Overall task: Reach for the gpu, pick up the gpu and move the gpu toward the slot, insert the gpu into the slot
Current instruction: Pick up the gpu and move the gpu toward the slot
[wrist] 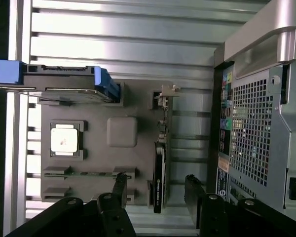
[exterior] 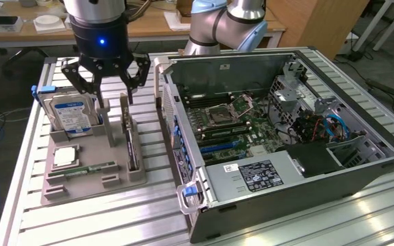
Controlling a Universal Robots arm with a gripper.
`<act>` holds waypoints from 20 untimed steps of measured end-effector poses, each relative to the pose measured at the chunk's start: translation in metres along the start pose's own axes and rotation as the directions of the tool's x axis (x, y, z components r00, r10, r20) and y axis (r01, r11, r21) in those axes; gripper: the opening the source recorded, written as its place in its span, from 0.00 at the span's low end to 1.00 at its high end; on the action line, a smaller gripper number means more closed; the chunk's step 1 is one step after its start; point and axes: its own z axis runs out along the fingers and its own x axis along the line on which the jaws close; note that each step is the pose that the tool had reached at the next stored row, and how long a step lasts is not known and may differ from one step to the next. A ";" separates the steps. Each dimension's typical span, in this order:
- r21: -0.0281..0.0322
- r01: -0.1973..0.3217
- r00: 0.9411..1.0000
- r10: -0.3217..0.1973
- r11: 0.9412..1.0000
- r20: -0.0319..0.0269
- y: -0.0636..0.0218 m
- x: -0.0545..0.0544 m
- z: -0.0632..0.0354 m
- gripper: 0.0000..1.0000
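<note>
GPU [exterior: 130,141] stands on edge in a gray tray [exterior: 87,185] near the counter's [exterior: 101,223] edge at the exterior view's left, between a hard drive [exterior: 74,115] and the open computer case [exterior: 286,169]. The gripper [exterior: 109,84] hangs released just above the card, jaws spread wide.

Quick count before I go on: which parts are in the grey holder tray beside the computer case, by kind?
Hard drive: 1
Graphics card: 1
Processor chip: 1
Memory stick: 1
Total: 4
</note>
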 end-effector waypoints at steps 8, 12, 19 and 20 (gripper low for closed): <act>-0.005 0.000 1.000 0.000 1.000 0.000 -0.0025 -0.001 0.0116 0.59; -0.007 0.000 1.000 0.000 1.000 0.000 -0.0083 -0.001 0.0157 0.59; -0.007 0.000 1.000 0.000 1.000 0.000 -0.0117 -0.004 0.0266 0.59; -0.007 0.000 1.000 0.000 1.000 0.000 -0.0118 -0.005 0.0283 0.59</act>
